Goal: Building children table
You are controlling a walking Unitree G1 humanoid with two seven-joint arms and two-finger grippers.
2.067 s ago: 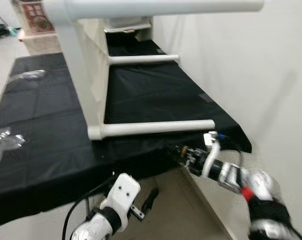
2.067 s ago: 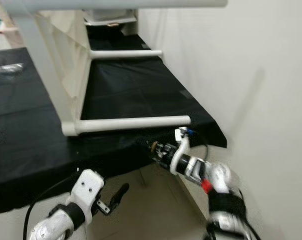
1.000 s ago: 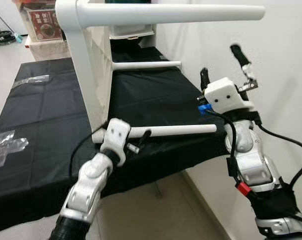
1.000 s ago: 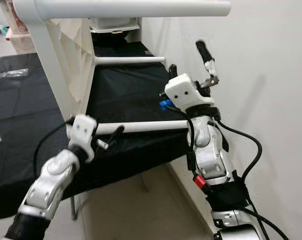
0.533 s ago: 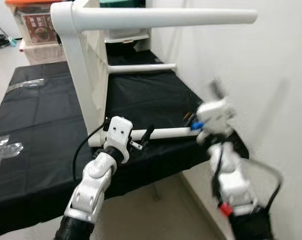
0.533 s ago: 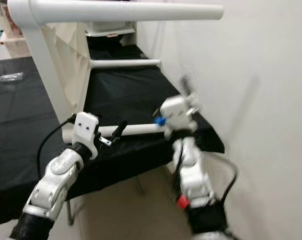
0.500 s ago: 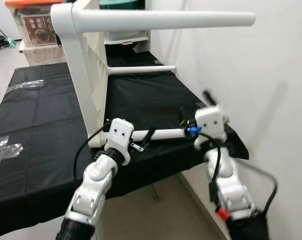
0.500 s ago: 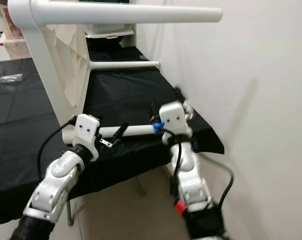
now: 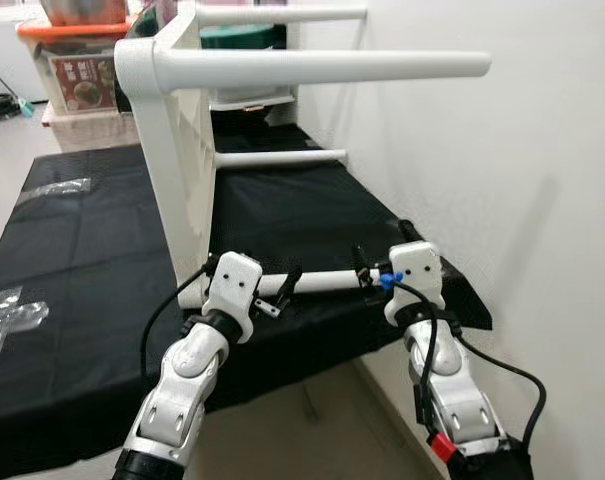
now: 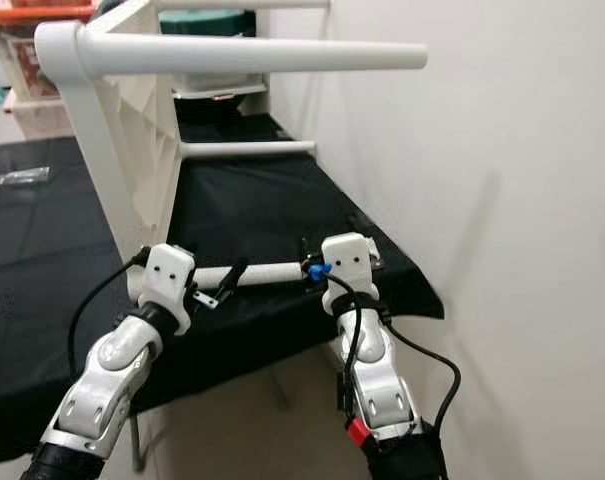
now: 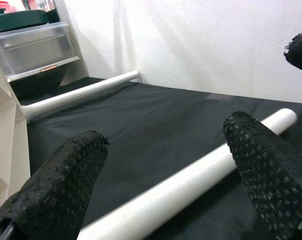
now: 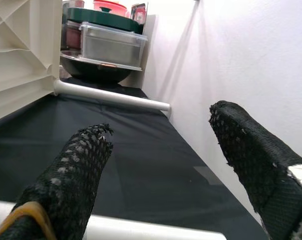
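On the black-covered work table (image 9: 72, 240), near the white wall (image 9: 502, 160), the white children table (image 9: 187, 170) lies on its side, so its four legs point toward the wall. Its lowest near leg (image 9: 322, 281) rests on the cloth close to the front edge. Behind it are stacked storage containers (image 12: 108, 42).

Both arms are now above this leg, and this is the big change. About two seconds ago they hung below the table edge, and one second ago the right arm was raised high beside the wall. Now both grippers are held high above the leg.

In the left wrist view the two black fingers (image 11: 56, 195) are spread wide, with the leg well below and beyond them and not yet pinched. The right gripper's fingers (image 12: 78, 175) are also spread apart, and the leg seems to lie far below them, though its tip is mostly hidden.

I judge that the robot is moving both open grippers over this leg, maybe to tighten it or to turn the table upright. The grippers are still open and moving above the leg.
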